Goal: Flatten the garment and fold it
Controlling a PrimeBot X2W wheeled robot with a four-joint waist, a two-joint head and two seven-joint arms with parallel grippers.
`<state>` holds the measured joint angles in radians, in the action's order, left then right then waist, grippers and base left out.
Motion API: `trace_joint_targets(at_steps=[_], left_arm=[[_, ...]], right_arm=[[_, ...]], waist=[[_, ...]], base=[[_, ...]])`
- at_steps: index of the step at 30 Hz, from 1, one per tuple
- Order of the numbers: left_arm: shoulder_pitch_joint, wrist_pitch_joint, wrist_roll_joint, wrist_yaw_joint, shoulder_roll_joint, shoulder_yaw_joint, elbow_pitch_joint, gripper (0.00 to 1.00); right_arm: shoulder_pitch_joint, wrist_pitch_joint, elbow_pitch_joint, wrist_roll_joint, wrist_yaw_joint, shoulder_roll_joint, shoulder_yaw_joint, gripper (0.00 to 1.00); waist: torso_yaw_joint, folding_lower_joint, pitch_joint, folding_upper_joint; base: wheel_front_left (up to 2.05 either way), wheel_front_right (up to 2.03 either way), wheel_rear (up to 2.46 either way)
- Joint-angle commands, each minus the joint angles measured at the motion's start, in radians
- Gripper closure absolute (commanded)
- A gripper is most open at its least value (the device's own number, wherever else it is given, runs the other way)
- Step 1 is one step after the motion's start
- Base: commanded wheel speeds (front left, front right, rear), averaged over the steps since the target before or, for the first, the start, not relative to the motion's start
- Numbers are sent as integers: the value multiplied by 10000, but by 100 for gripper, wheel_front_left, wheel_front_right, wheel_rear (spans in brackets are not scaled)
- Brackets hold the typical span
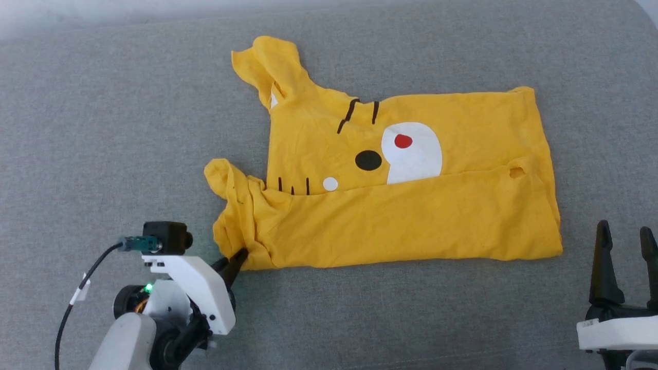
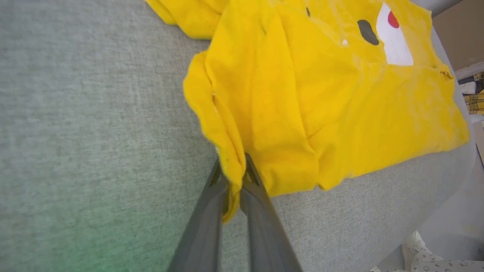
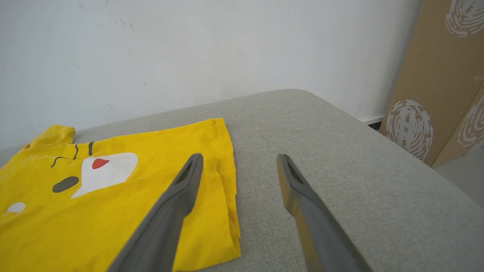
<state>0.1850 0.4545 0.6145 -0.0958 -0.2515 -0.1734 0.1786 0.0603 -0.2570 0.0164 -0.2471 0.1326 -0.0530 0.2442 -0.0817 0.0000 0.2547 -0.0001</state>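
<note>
Grey woven fabric covers the padded surface (image 1: 103,128) that everything lies on, with a white wall behind it and cardboard boxes (image 3: 435,75) leaning at its right end.

At the lower left of the head view, the left end effector (image 1: 237,259) reaches to the near left corner of the garment (image 1: 401,221). The left wrist view shows its two dark fingers pressed together on a bunched fold of yellow cloth, so it is closed and gripping the garment (image 2: 302,113) at that corner.

The garment lies across the middle of the surface with its sleeves toward the left. Its near long edge is already folded up over the lower part of the tiger print, leaving a plain yellow band across the front. The far sleeve sticks out crumpled at the upper left, and the near sleeve is wadded by the gripped corner.

At the lower right, the right end effector (image 1: 626,234) stands with its jaws wide apart, holding nothing, just beside the garment's near right corner and clear of the cloth.

I judge the task to be partly done: one lengthwise fold is in. Smoothing the left end, tucking the sleeves, folding the far side and folding crosswise look to be left.
</note>
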Motion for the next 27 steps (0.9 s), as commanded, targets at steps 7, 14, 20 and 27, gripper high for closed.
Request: trace_joint_targets(at_steps=[7,14,20,27], left_arm=[[-81,-565,213,-146,58,-5,-120,100],[-494,-1152,305,-20,-47,404,-999,100],[-787,-1171,230,201,-132,471,-1707,100],[-800,-1110,152,316,-121,349,-2123,100]], right_arm=[[-449,-39,-70,355,-19,28,17,0],[-807,1105,-377,815,-19,28,31,0],[-813,3191,-393,1129,-19,28,236,0],[-919,4802,-148,1138,-19,28,314,0]], waist=[[61,0,106,1],[199,0,265,1],[374,0,393,1],[497,0,547,1]], base=[[0,0,0],[0,0,0],[0,0,0],[0,0,0]])
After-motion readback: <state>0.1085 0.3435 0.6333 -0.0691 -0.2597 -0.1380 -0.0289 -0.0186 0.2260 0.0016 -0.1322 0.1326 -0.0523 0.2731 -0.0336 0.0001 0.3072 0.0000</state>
